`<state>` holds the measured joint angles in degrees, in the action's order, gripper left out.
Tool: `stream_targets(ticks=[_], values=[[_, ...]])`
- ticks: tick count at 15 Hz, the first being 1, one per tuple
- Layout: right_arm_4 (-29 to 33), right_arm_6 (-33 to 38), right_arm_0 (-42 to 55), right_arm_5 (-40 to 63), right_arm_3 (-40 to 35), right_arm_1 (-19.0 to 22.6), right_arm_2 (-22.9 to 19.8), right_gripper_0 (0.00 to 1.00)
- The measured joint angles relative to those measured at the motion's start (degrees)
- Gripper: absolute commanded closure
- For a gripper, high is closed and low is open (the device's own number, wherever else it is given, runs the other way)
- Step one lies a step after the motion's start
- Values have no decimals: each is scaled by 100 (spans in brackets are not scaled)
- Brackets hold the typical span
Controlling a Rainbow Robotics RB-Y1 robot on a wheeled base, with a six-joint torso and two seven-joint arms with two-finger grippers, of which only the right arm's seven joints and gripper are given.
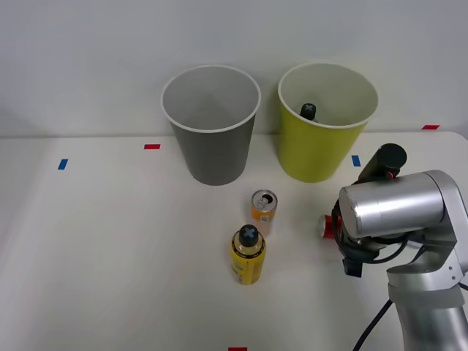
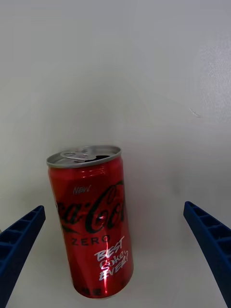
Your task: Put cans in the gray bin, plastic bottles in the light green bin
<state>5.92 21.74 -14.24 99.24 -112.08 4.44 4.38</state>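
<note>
My right gripper (image 2: 115, 255) is spread wide, its two blue ribbed fingers (image 2: 19, 240) apart at either side of the small red metal can (image 2: 94, 224) and touching nothing; the can lies between them, nearer one finger, unheld. From the front, my silver right arm (image 1: 398, 208) reaches in low over the white table (image 1: 110, 256), its bulky wrist covering most of that red can (image 1: 327, 226), whose red edge peeks out at its left.

At the table's far side stand the round tapered gray bin (image 1: 212, 131) with white rim and, just beside it to the right, the matching yellow-green bin (image 1: 322, 131), where a black bottle cap (image 1: 308, 111) shows inside. Nearer me, the small orange can (image 1: 263, 210) stands upright, its silver top opened. Just in front of it stands the stubby yellow plastic bottle (image 1: 247, 256) with a black screw cap. The red can's glossy side carries white and black print, its silver end with a pull tab.
</note>
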Motion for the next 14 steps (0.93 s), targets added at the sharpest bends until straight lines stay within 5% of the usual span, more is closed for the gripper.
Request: stream_targets(ticks=[14], values=[[367,47,-352,0,687,-143,9,0]])
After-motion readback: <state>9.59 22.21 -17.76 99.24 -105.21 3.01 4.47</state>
